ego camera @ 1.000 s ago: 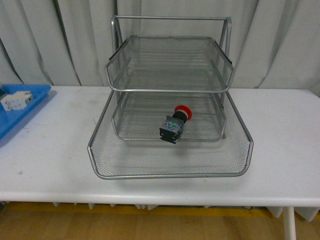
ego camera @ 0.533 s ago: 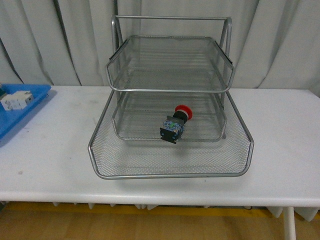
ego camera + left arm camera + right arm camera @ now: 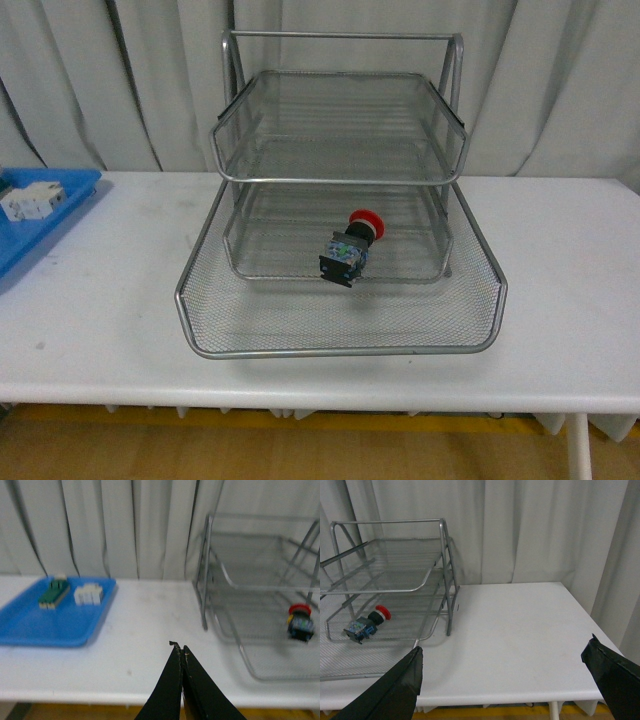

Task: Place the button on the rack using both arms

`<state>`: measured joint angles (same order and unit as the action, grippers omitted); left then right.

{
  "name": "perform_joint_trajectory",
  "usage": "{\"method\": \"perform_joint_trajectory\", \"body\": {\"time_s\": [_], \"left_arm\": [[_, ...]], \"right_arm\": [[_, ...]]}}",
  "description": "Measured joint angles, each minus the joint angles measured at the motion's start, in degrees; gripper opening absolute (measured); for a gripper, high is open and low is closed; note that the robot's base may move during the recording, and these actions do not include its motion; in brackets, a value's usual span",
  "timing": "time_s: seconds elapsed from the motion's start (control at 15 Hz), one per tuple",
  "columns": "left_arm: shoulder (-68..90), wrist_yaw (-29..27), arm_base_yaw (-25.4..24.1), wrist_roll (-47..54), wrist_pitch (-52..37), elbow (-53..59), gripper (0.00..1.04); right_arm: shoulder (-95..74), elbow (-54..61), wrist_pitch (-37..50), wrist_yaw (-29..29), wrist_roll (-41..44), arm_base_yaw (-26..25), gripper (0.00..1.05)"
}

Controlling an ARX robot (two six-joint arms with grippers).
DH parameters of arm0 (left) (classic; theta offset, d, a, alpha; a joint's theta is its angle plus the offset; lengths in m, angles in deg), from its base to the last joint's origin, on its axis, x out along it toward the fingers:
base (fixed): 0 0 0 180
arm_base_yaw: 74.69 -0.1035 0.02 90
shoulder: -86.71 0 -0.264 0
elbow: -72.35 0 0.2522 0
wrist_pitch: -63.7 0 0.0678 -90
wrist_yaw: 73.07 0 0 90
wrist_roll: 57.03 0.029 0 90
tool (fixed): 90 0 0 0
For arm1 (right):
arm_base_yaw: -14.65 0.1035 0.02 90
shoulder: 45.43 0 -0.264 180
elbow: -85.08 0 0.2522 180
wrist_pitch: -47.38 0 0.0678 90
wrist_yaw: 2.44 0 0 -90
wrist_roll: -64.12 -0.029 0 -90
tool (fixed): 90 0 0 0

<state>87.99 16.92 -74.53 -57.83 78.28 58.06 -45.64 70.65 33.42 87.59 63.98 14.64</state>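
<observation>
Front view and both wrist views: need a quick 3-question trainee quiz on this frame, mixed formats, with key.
1. Fill in: the cap of the button is coloured ___.
2. Multiple choice: the left hand is A) wide open, B) shut on nothing, C) gripping the button.
3. True or false: the right hand is open and clear of the rack.

Key: 1 red; 2 B; 3 true.
</observation>
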Motion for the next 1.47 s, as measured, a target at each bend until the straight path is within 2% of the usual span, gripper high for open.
{"method": "perform_joint_trajectory", "body": {"time_s": [0.2,0.27,0.47,0.53,0.67,0.73,0.8,0.87,1.0,1.2,1.33,1.47], "left_arm": [[-0.8,0.0,0.0,0.0,-0.4,0.0,0.02],[-0.8,0.0,0.0,0.0,-0.5,0.0,0.08],[-0.8,0.0,0.0,0.0,-0.6,0.0,0.45],[-0.8,0.0,0.0,0.0,-0.6,0.0,0.58],[-0.8,0.0,0.0,0.0,-0.6,0.0,0.83],[-0.8,0.0,0.0,0.0,-0.6,0.0,0.96],[-0.8,0.0,0.0,0.1,-0.6,0.0,0.99],[-0.8,0.0,0.0,0.1,-0.6,0.0,0.98],[-0.8,0.0,0.0,0.2,-0.6,0.0,0.98],[-0.8,0.0,0.0,0.2,-0.6,0.0,0.98],[-0.8,0.0,0.0,0.2,-0.6,0.0,0.98],[-0.8,0.0,0.0,0.2,-0.6,0.0,0.98]], "right_arm": [[0.0,0.0,0.0,0.0,0.0,0.0,0.98],[0.0,0.0,0.0,0.0,0.0,0.0,0.98],[0.0,0.0,0.0,0.0,0.0,0.0,0.98],[-2.5,0.0,6.4,3.7,-4.4,0.9,0.98],[-23.1,-3.0,27.5,2.8,-16.0,-0.2,0.98],[-35.1,-7.0,38.3,2.0,-18.7,2.2,0.98],[-46.8,-13.3,46.7,1.5,-21.2,4.3,0.98],[-57.4,-20.4,49.5,1.7,-22.6,6.5,0.98],[-76.7,-34.2,40.1,2.4,-23.4,11.6,0.98],[-92.6,-51.3,24.9,3.1,-20.7,19.2,0.96],[-95.7,-58.2,17.2,3.9,-16.9,23.8,0.72],[-98.3,-61.0,11.3,4.3,-14.7,26.4,0.48]]}}
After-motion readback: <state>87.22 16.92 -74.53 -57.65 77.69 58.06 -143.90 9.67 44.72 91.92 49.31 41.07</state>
